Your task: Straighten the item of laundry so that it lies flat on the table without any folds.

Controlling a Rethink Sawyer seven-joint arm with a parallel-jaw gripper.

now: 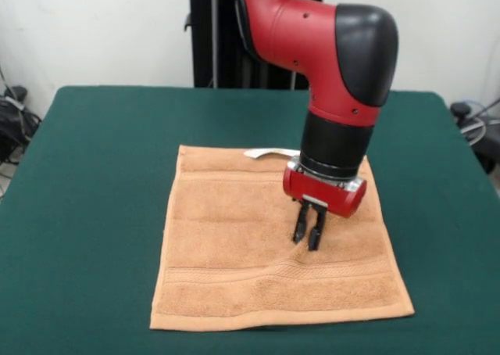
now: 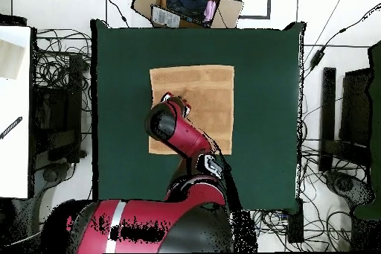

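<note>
Towel (image 1: pixel 258 253) lies nearly flat on the bench (image 1: pixel 94 175); claw (image 1: pixel 309 234) narrow, empty, tips at the cloth — any drag now could ruck up fresh folds

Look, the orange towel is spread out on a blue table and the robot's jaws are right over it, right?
Not quite: the table is dark green, not blue, as the front view shows. The towel is spread out on it, with the gripper over it.

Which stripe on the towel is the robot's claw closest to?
The gripper is closest to the towel's camera-side stripe; the other stripe lies by the tag.
</note>
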